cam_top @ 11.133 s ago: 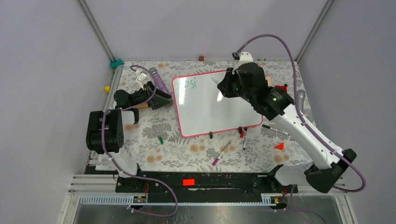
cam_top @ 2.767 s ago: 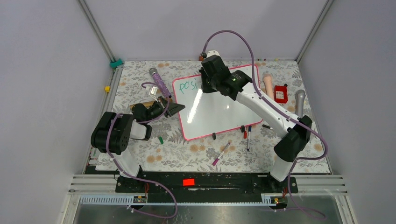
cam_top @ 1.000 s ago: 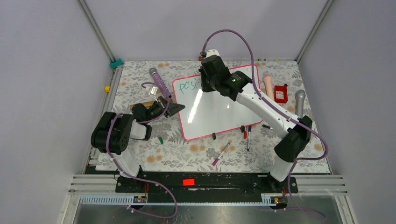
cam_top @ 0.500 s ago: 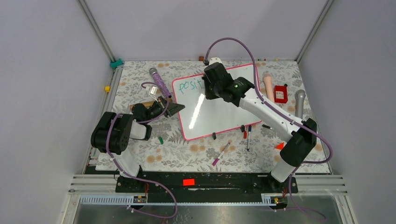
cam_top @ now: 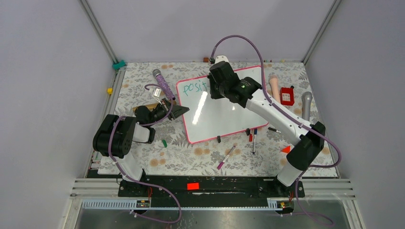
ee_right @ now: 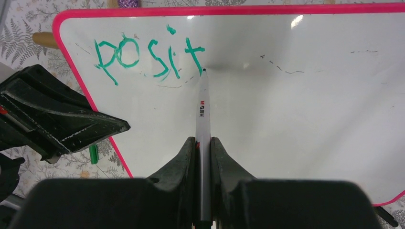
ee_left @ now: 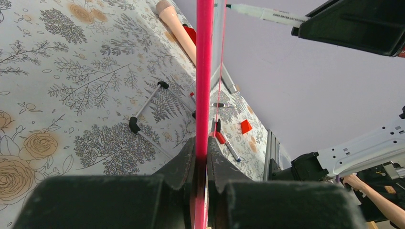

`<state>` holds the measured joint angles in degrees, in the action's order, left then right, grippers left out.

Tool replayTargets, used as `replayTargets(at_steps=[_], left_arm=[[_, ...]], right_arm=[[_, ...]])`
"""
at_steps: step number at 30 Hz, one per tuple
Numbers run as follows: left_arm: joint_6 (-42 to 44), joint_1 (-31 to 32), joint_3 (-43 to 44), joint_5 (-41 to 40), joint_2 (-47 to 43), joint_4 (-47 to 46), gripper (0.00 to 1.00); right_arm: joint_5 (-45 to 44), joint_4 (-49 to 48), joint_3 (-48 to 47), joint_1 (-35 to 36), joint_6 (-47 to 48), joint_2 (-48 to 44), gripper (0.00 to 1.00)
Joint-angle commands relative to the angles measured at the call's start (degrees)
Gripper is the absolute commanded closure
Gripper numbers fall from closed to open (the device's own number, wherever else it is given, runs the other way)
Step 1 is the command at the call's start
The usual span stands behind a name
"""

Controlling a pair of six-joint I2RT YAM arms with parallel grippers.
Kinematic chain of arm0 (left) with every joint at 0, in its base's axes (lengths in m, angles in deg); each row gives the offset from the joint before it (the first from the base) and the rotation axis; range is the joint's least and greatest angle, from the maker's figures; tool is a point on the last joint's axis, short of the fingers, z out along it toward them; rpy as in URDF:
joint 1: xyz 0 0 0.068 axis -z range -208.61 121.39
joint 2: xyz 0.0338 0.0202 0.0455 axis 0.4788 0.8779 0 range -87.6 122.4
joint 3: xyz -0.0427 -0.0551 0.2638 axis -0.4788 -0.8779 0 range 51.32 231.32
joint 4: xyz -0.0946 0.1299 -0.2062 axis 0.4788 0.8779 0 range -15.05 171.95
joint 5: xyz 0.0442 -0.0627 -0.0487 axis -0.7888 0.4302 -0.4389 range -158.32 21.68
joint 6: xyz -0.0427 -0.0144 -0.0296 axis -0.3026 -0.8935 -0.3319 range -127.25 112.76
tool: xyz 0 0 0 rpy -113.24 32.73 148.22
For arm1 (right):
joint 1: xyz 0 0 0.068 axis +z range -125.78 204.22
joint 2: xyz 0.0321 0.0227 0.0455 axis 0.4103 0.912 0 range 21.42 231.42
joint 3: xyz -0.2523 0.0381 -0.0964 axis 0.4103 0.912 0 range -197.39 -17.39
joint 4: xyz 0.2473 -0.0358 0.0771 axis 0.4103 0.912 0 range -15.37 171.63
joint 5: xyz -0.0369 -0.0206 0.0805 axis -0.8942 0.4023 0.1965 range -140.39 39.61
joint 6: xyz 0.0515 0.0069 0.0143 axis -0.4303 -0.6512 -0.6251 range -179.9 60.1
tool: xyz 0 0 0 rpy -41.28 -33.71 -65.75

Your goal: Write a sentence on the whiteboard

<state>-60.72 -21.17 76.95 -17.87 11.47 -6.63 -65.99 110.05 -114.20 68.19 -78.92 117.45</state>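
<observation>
Top view: whiteboard (cam_top: 224,114) lies near the centre of the floral table (cam_top: 143,138), towards the far side, long axis running left to right and skewed slightly. Its pink frame is visible all round except where the R arm crosses it and the L gripper grips it. L gripper (ee_left: 201,148) reaches in low from the left, both jaws clamped on the frame at the board's left edge. In the L wrist view the frame runs edge-on straight up between the fingers, w/ a wire leg (ee_left: 148,107) w/ black end caps showing on the underside. R gripper (ee_right: 203,143) is over the board's upper left area, fingers closed tight round a white marker (ee_right: 202,109) that points away from the wrist. The tip meets its own shadow at the foot of the "t". Green lettering (ee_right: 148,55) reads "posit", set along the top left of the board. Faint grey smears mark the surface to the right of it, and the rest is unwritten. Off the board: a purple mic (cam_top: 163,83) just beyond its far left corner, and a pale cylinder (cam_top: 274,88), a red box (cam_top: 287,95) and a grey mic (cam_top: 306,105) in a row past its right end. Loose pens (cam_top: 253,140) lie by the near edge, a pink pen (cam_top: 226,156) nearer the arm bases, a green cap (cam_top: 164,142) left of that and a red triangle (cam_top: 285,149) to the right.
</observation>
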Motion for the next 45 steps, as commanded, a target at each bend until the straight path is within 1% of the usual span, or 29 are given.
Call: replayTargets(at_steps=[1,5,8,11,14,16,21,27,35,39,45], left_arm=[[3.26,-0.55,-0.58,-1.61,-1.0,-0.24,1.0],[3.24,-0.58,-0.58,-1.6,-1.11,-0.24,1.0],[3.29,-0.55,-0.65,-1.63,-1.15,-0.14,1.0],[3.37,-0.57,-0.65,-1.6,-1.07,-0.11,1.0],[3.38,-0.56,-0.67,-1.67,-1.18,-0.15,1.0],[3.56,-0.52,-0.77,-1.67,-1.53,-0.01,1.0],[4.42,-0.5,-1.18,-2.31,-2.03,0.98,1.0],[4.09,-0.55,-1.37,-2.56,-2.23,1.54,1.0],[5.47,-0.51,-1.28,-2.99,-2.63,3.69,1.0],[5.7,-0.58,-1.2,-2.84,-2.7,4.09,1.0],[6.36,-0.52,-1.11,-2.84,-3.02,4.97,1.0]], right_arm=[[-1.74,0.13,-3.11,-0.41,1.2,-1.81,1.0],[-1.31,-3.12,-0.93,-0.66,1.99,-4.11,1.0],[-1.14,-6.6,2.56,-1.03,2.95,-6.24,1.0],[2.1,-12.95,8.45,-1.35,5.51,-9.57,1.0],[5.87,-17.23,11.43,-1.92,7.75,-11.91,1.0],[6.99,-17.22,11.18,-2.21,9.47,-12.36,1.0],[10.0,-13.25,7.31,-4.17,12.07,-10.83,1.0],[12.15,-15.01,8.12,-5.07,14.06,-11.11,1.0],[11.37,-16.91,9.51,-5.21,16.41,-10.8,1.0],[13.6,-16.94,9.1,-5.22,16.59,-10.21,1.0],[12.87,-15.31,8.14,-5.24,16.68,-8.48,1.0]])
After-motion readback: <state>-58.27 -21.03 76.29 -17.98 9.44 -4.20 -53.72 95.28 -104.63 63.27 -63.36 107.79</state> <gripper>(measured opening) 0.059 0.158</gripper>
